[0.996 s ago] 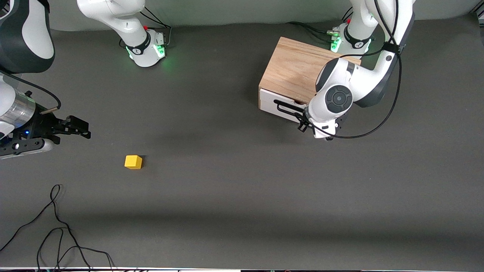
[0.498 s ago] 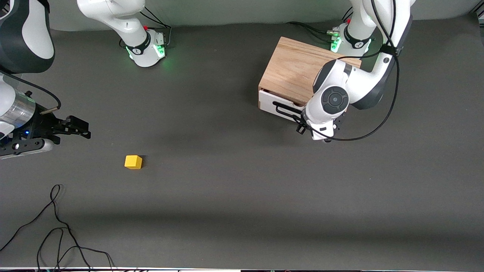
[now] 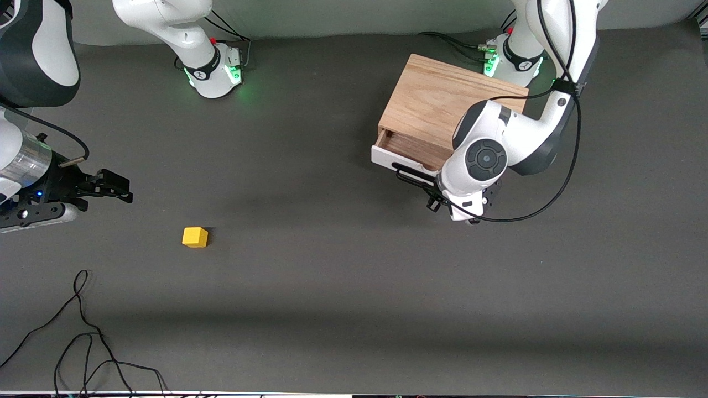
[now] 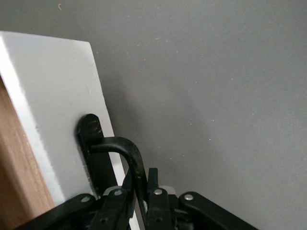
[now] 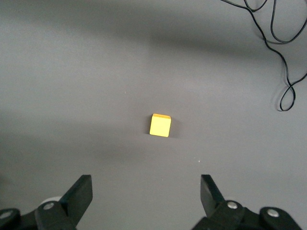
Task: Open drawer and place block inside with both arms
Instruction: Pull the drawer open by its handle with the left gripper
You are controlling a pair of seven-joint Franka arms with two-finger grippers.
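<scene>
Your left gripper (image 4: 139,201) is clamped on the handle (image 4: 125,153) of the drawer (image 3: 402,150), which stands partly out of the cabinet (image 3: 442,102). Your right gripper (image 5: 146,194) waits spread wide over bare table (image 3: 332,287), the block (image 3: 194,236) resting near it, well apart from the cabinet.

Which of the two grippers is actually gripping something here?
The left gripper, shut on the drawer handle. The right gripper hangs open above the block.

A loose black cable (image 3: 83,331) (looped, tangled) lies on the dark grey table (image 3: 332,287), near the front camera.
</scene>
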